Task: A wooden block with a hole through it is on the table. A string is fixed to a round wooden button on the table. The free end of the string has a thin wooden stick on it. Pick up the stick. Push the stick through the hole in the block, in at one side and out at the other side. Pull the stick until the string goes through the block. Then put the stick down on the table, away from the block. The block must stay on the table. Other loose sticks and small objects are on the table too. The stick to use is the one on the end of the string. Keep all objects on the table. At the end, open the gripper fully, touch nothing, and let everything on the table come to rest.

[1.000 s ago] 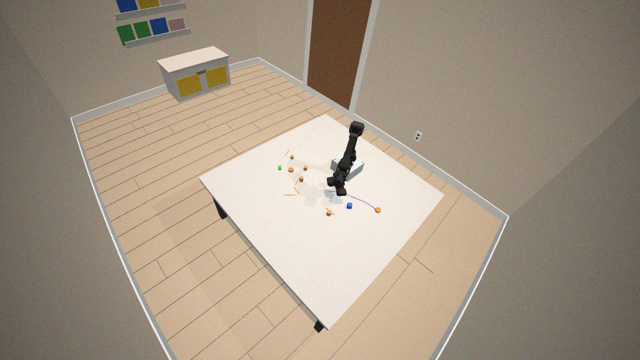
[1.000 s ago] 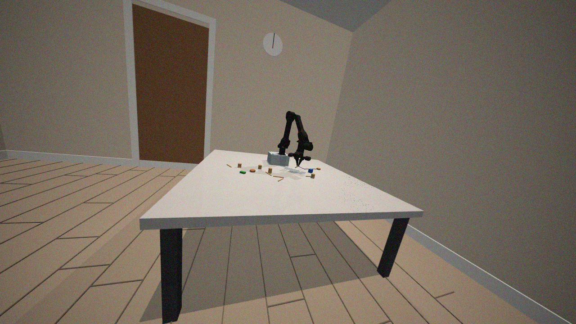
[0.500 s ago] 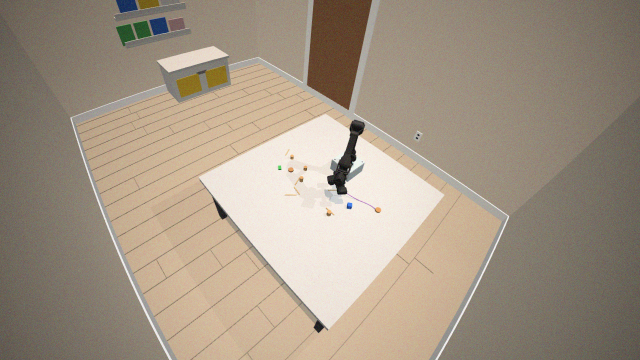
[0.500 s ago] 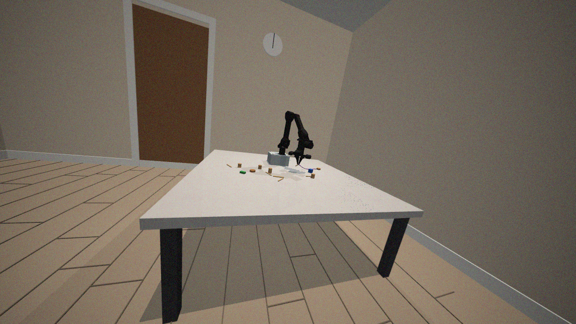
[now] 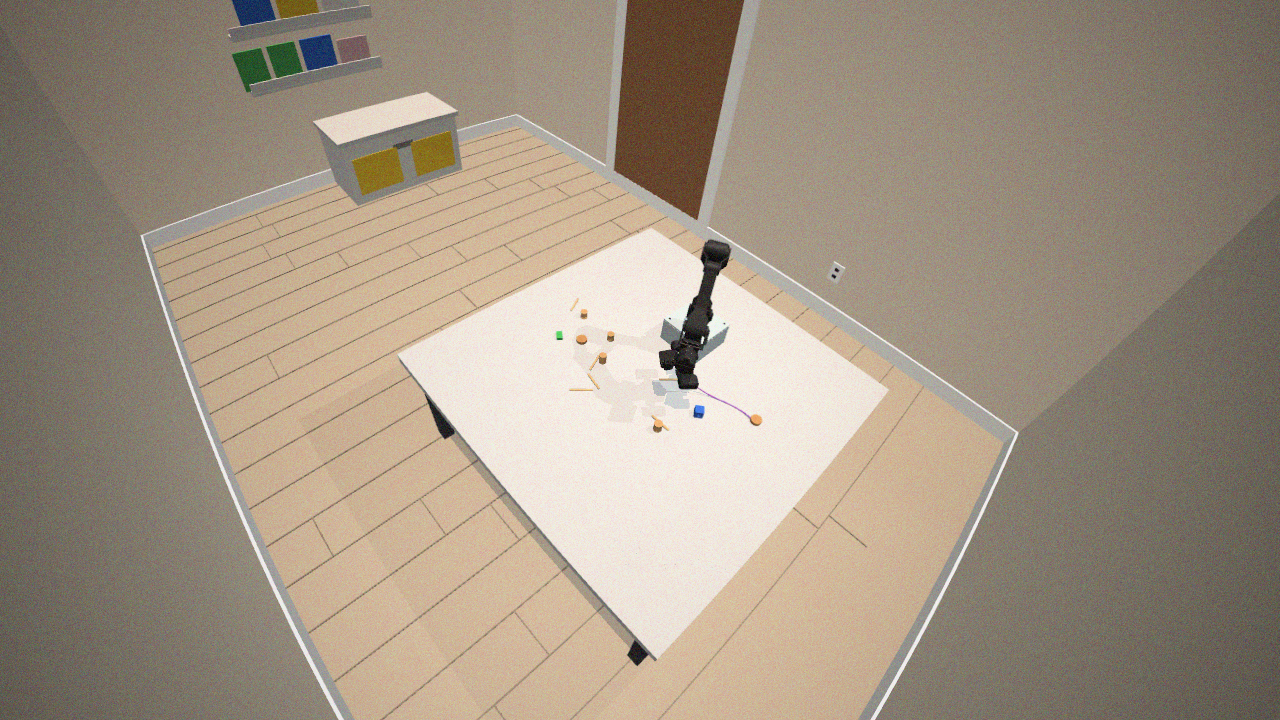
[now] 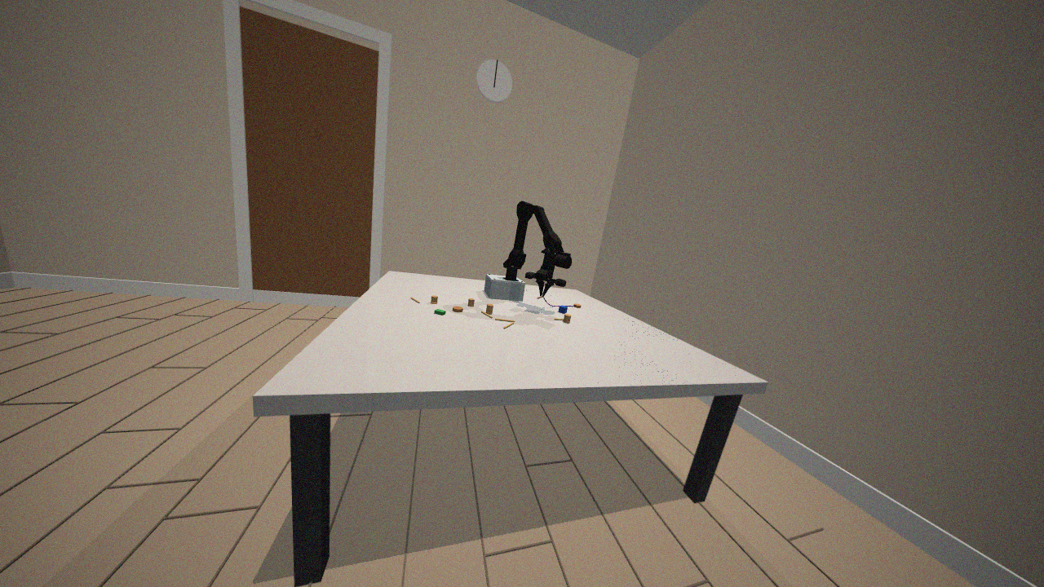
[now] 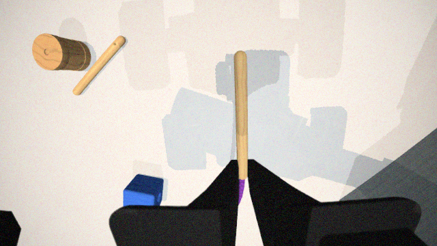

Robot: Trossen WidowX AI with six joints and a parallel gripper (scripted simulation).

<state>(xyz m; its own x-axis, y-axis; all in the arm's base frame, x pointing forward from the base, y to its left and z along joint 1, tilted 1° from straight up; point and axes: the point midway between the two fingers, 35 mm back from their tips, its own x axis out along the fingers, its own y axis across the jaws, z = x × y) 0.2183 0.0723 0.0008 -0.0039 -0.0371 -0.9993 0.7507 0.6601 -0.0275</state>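
Note:
My gripper [image 6: 542,293] [image 7: 242,165] is shut on the wooden stick [image 5: 666,379] [image 7: 241,96] near its string end and holds it above the table. The stick points away from the fingers. The purple string [image 5: 729,404] [image 7: 241,191] runs from it to the round wooden button [image 5: 756,419] [image 6: 577,306]. A blue block [image 5: 699,411] [image 6: 563,309] [image 7: 143,198] sits on the table between gripper and button, with a dark mark on its right side that looks like a hole. In the top view the arm hides the fingertips.
A wooden cylinder [image 5: 657,427] [image 6: 567,319] [image 7: 65,52] and a loose stick [image 7: 99,65] lie beyond the blue block. Several cylinders, loose sticks, a wooden disc [image 5: 581,339] [image 6: 457,309] and a green piece [image 5: 559,335] [image 6: 439,312] lie farther left. The grey arm base [image 6: 503,289] stands behind.

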